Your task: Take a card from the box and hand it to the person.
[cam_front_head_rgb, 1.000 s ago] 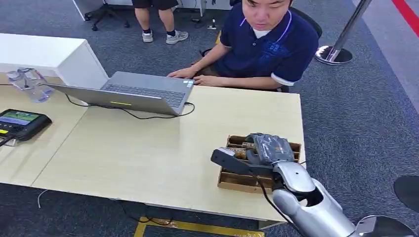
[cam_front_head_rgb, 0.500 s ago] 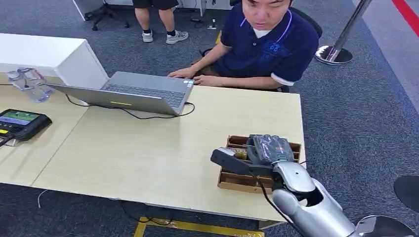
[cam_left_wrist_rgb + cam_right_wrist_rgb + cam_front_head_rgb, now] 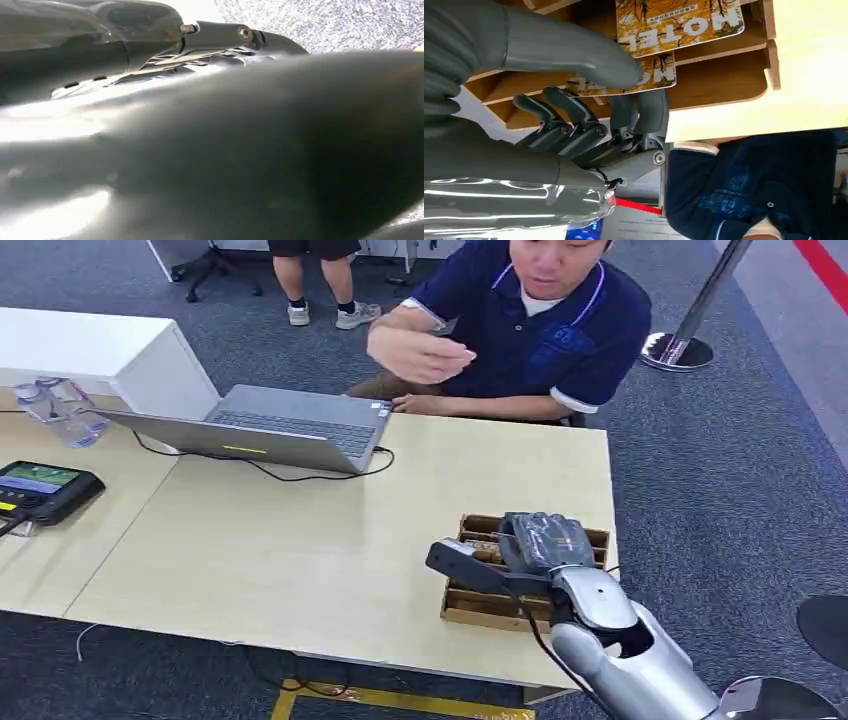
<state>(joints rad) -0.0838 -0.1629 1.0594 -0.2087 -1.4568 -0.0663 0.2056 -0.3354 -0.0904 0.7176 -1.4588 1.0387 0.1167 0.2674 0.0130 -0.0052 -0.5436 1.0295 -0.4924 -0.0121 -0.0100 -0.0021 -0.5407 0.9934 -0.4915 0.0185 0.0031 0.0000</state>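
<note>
The right hand (image 3: 589,100) pinches a card (image 3: 644,75) in the box (image 3: 480,608) (thumb on top); a weak pinch could drop it.

head: high, facing forward-down over the table (image 3: 300,540) | right wrist: close behind right hand (image 3: 589,125), shares wooden box (image 3: 480,605) with head | left wrist: pressed against blurred dark surfaces

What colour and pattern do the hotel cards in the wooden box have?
Hotel cards: golden yellow, dark tree branches, white lettering; clearest in the right wrist view.
</note>
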